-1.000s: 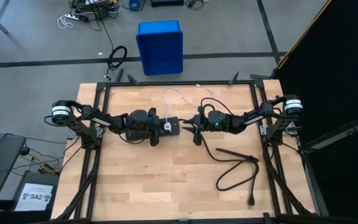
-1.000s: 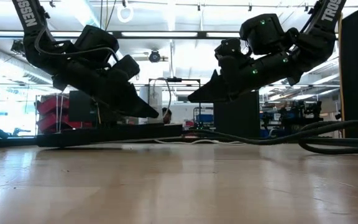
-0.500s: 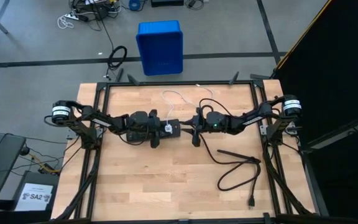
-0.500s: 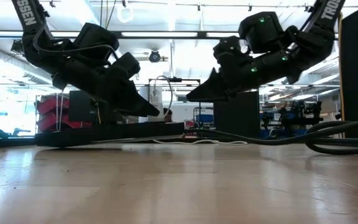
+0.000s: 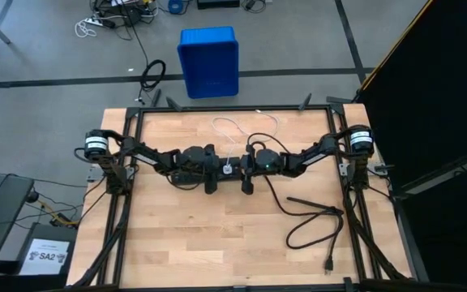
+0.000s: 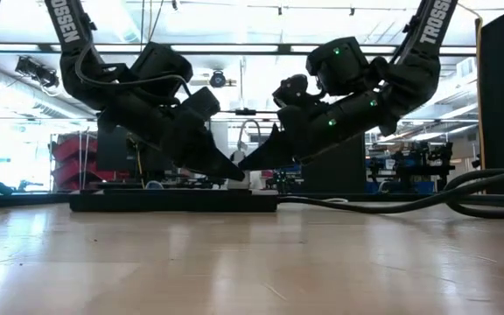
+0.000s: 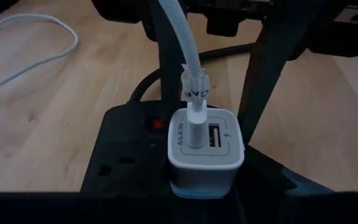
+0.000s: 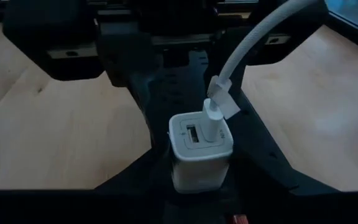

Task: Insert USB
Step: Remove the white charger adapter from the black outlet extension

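The USB (image 7: 191,81) plug sits in the white charger (image 7: 204,149) on the black power strip (image 6: 173,201), mid-tabletop (image 5: 217,243); left gripper (image 5: 217,165) and right gripper (image 5: 242,165) flank it, fingers part-open, the left one gripping the charger.

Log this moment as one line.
USB: plugged into charger | charger: on power strip | left claw, right claw: flanking charger

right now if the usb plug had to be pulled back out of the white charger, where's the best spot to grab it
Probably the short stiff white plug just above the white charger, below the small paper tag. It stands upright in one of two ports, with the other port empty beside it, so come from above, pinch its flat sides and pull straight up. The braided cable above bends away and would flex.
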You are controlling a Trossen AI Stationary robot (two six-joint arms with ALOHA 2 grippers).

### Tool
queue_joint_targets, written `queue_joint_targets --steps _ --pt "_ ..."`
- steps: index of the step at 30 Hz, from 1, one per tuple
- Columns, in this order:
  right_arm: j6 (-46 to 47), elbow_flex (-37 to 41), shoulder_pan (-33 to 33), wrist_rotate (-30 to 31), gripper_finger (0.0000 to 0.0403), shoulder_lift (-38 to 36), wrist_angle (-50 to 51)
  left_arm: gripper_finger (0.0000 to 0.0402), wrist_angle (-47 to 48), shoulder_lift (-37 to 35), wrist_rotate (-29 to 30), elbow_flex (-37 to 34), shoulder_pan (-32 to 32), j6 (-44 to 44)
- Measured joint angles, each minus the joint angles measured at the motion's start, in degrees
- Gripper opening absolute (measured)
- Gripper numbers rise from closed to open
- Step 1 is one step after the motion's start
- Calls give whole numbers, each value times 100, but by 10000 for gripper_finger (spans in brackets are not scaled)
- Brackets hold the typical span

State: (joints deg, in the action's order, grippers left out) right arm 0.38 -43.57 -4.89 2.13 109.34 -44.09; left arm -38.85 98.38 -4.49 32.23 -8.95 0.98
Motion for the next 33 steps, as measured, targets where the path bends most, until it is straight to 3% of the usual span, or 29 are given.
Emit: queue_joint_targets --steps 17,33 --pt "-436 10 -11 -47 190 21 799 131 -90 -23 -19 -22 -2 26" --pt "-135 2 -59 112 191 4 995 131 -242 -8 79 33 -4 6"
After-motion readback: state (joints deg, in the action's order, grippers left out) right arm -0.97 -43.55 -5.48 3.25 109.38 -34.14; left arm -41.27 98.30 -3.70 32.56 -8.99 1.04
